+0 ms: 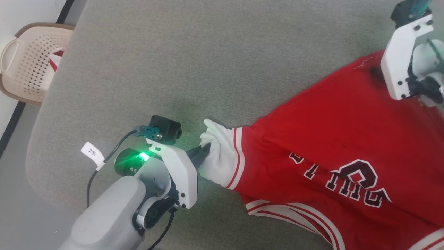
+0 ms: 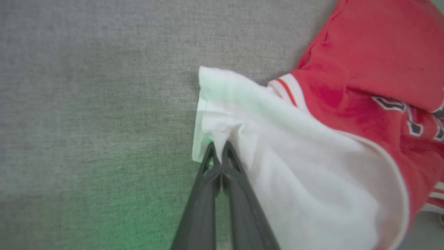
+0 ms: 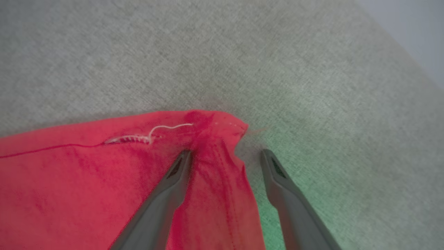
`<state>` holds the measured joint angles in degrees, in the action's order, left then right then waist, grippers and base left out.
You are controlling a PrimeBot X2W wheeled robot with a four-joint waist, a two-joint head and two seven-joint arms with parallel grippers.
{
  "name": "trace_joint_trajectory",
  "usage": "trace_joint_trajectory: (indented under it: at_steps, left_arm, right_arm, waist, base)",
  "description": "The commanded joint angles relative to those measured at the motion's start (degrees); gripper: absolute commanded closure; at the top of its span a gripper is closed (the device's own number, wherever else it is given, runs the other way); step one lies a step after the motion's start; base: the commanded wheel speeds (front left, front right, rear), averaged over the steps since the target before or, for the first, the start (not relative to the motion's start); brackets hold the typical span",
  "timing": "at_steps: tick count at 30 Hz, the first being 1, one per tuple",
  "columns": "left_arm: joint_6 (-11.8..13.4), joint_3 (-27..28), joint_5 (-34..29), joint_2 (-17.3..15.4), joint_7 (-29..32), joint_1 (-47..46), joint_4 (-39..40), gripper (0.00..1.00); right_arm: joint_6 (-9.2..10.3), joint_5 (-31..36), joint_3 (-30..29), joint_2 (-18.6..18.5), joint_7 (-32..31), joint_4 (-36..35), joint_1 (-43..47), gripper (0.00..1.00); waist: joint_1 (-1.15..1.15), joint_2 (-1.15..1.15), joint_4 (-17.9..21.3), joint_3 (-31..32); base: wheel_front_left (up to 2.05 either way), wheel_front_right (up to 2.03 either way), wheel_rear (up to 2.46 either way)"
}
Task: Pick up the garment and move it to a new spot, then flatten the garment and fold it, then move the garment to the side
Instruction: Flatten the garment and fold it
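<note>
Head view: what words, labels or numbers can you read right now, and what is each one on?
"2米": on the white tag clipped to the black cable.
Dark maroon, white-outlined lettering on the garment: turned and creased, cannot be read as a word or number.
The same lettering in the left wrist view: cut off and blurred, unreadable.

A grey woven upholstered surface [image 1: 208, 62] spans most of the frame, faintly tinted by a green glow [image 1: 189, 107] near its centre. At upper left a beige perforated basket [image 1: 33, 74] sits across a dark strip [image 1: 10, 128]; grey floor [image 1: 14, 201] shows at lower left.
</note>
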<state>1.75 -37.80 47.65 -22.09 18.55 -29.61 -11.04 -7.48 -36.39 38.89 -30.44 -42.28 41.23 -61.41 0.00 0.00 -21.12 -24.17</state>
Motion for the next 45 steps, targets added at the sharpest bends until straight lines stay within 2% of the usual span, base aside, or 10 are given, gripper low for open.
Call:
trace_joint_trajectory:
  at_steps: [1, 2, 9, 22, 31, 39, 45]
  left_arm:
    - [-0.4, -0.21, -0.4, 0.37, -0.19, -0.8, -0.74, 1.0]
    - [-0.47, -0.25, -0.38, 0.42, -0.31, -1.02, -1.11, 1.0]
    - [-0.63, 0.55, 0.18, -0.56, -0.03, -2.03, -2.59, 1.0]
    - [2.34, 5.48, -0.63, -10.25, 9.04, -12.23, 0.42, 1.0]
    - [1.13, 7.69, -2.37, -15.3, 15.69, -25.71, -1.81, 1.0]
    - [-1.41, 7.08, -5.03, -15.49, 17.06, -36.22, -7.86, 1.0]
    - [-2.4, 6.52, -9.29, -13.32, 13.01, -46.25, -13.83, 1.0]
  right_arm:
    - [-0.01, -1.36, 2.24, 0.8, -2.96, 2.7, 1.72, 0.84]
    - [-0.01, -1.87, 3.41, 0.61, -4.8, 3.57, 1.8, 1.0]
    - [0.06, -4.3, 5.52, -0.62, -4.9, 5.05, -1.09, 1.0]
    - [0.04, -8.68, 8.98, -3.38, 4.78, -3.25, -6.56, 1.0]
    - [0.05, -10.2, 5.64, -5.99, 9.07, -8.18, -9.21, 1.0]
    - [0.05, -7.8, 1.71, -6.2, 10.36, -9.72, -10.73, 1.0]
    - [0.06, -2.34, -3.78, -3.46, 14.78, -5.8, -14.1, 1.0]
  waist:
    - [0.0, 0.0, -0.39, -0.33]
    - [0.0, 0.0, -0.4, -0.32]
    - [0.0, 0.0, 0.99, 0.75]
    - [0.0, 0.0, 9.42, 8.92]
    - [0.0, 0.0, 13.71, 14.24]
    - [0.0, 0.0, 15.9, 16.38]
    - [0.0, 0.0, 17.28, 13.38]
  base:
    - [0.0, 0.0, 0.0]
    - [0.0, 0.0, 0.0]
    - [0.0, 0.0, 0.0]
    - [0.0, 0.0, 0.0]
    - [0.0, 0.0, 0.0]
    - [0.0, 0.0, 0.0]
    - [0.0, 0.0, 0.0]
